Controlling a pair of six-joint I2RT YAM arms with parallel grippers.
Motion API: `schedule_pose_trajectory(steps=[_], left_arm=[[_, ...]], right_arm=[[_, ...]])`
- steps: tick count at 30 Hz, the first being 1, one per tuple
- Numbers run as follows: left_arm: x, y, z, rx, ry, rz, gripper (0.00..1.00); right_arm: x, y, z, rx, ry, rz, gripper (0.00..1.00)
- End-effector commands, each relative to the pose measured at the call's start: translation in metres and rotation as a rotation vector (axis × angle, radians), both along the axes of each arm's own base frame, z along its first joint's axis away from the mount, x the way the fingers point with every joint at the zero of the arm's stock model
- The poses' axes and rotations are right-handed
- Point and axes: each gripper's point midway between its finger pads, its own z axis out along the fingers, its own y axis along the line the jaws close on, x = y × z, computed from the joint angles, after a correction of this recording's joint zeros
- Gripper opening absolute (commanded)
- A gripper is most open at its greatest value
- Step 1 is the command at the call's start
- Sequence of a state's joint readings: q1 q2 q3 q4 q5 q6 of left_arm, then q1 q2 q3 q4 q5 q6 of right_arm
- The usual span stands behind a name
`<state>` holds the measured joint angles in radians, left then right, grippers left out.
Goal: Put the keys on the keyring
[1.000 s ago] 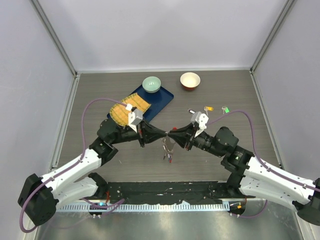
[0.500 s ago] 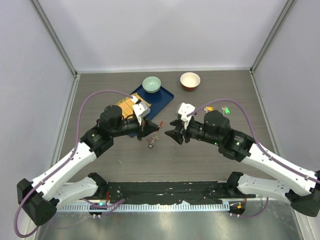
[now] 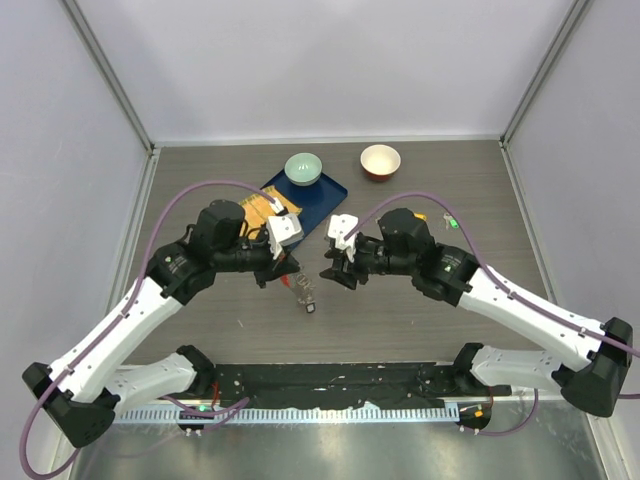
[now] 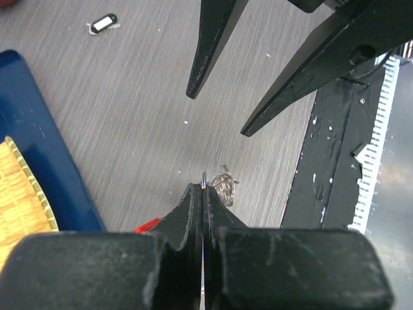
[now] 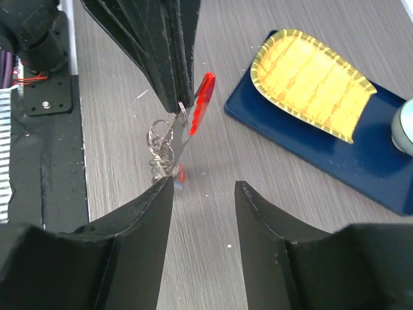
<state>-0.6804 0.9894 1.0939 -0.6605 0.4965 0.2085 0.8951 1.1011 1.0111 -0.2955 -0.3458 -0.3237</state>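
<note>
Silver metal rings and chain with a bright red oval loop, the keyring (image 5: 162, 147), are pinched between the closed jaws of the black left gripper (image 4: 203, 188). The bunch hangs from its tips over the grey wood-grain table (image 3: 330, 335), near the middle.

Some of the keys are seen on the ring. The small green-headed key (image 3: 453, 222) lies far off to the right, and the black-headed key (image 4: 103, 24) lies flat on the table, well apart from the bunch. The black right gripper (image 5: 203, 187) is held open and empty, just right of the dangling rings.

The task is judged partly done, with some keys left to be picked up and threaded. The rings are thin, round and glossy against the matte plastic of the grippers.
</note>
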Motion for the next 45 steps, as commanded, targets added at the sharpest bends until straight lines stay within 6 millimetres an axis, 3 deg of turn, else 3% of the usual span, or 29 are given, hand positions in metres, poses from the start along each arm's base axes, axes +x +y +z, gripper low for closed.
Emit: schedule_pose_trajectory(steps=[1,11,34,40,45], left_arm=[[-0.006,0.005,0.009,0.038,-0.026,-0.043,0.00],[-0.011,-0.006,0.021,-0.020,-0.019,-0.090,0.00],[-0.010,-0.014,0.029,-0.074,-0.005,-0.088,0.00],[-0.012,-0.014,0.032,-0.084,-0.011,-0.095,0.00],[-0.012,-0.013,0.033,-0.088,-0.015,-0.093,0.00]], right_arm=[[-0.005,0.020,0.038,0.119,-0.065,0.120,0.49],[-0.006,0.039,0.042,0.202,-0.047,0.219,0.43],[-0.018,0.046,0.024,0.206,0.054,0.326,0.29],[-0.016,0.048,0.017,0.193,0.070,0.326,0.16],[-0.019,0.048,0.015,0.187,0.079,0.341,0.14]])
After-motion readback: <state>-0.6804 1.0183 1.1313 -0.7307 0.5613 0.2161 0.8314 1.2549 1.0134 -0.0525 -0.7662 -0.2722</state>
